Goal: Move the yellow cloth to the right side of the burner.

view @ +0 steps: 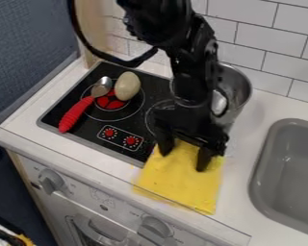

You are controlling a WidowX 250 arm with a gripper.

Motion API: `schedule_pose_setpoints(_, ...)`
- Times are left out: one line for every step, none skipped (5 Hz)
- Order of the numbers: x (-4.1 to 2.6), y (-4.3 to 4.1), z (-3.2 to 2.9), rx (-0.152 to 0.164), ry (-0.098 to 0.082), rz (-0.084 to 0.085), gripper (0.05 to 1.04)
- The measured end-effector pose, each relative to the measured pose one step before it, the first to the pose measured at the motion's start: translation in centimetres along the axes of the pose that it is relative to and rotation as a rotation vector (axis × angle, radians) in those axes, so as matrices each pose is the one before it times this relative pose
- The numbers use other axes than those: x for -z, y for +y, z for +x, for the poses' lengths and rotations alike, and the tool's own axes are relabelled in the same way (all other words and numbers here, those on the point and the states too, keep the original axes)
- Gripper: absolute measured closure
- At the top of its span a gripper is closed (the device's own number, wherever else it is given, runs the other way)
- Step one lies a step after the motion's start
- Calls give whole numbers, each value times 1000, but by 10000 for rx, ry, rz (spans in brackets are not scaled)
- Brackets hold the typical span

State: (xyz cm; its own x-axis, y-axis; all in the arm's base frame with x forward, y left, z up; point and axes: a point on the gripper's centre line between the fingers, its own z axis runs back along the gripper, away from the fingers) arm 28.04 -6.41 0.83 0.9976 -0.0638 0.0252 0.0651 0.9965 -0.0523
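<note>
1. Tool: the gripper point(183, 161) hangs over the upper part of the cloth, pointing down. Its two fingers point(201, 161) stand wide apart, with yellow fabric visible between them.
2. Cloth: the yellow cloth point(182, 185) lies at the front right corner of the stove point(153, 86), mostly on the white counter point(240, 158). Its near end reaches the counter's front edge. The sink point(288, 168) is well apart, to its right.
3. Step in hand, as judged: settling the cloth beside the burner, either a fresh pinch or a final release. One picture does not decide which.
4. If a pinch is needed: lower the tips squarely until they just meet the fabric, then close so a fold gathers between them. Pressing hard would likely drag or bunch it.
5. Carry: lift only slightly and shift right, away from the stove. Too long a pull toward the front could let the cloth slip over the edge.
6. Clearance: the metal pot point(243, 91) stands just behind the gripper; a sideways or backward swing risks a knock.
7. Release: open fully and rise straight up, since soft fabric may cling to a finger and be pulled out of place.
</note>
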Motion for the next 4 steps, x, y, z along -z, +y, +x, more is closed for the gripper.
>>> schedule_pose_setpoints(-4, -46, 161, -302, 199, 15, 85)
schedule_pose_setpoints(-476, 290, -480, 122, -35, 4, 85)
schedule_pose_setpoints(-3287, 437, 35, -34, -687, -353, 85)
schedule_pose_setpoints(-2247, -52, 13, 446, -416, -114, 85)
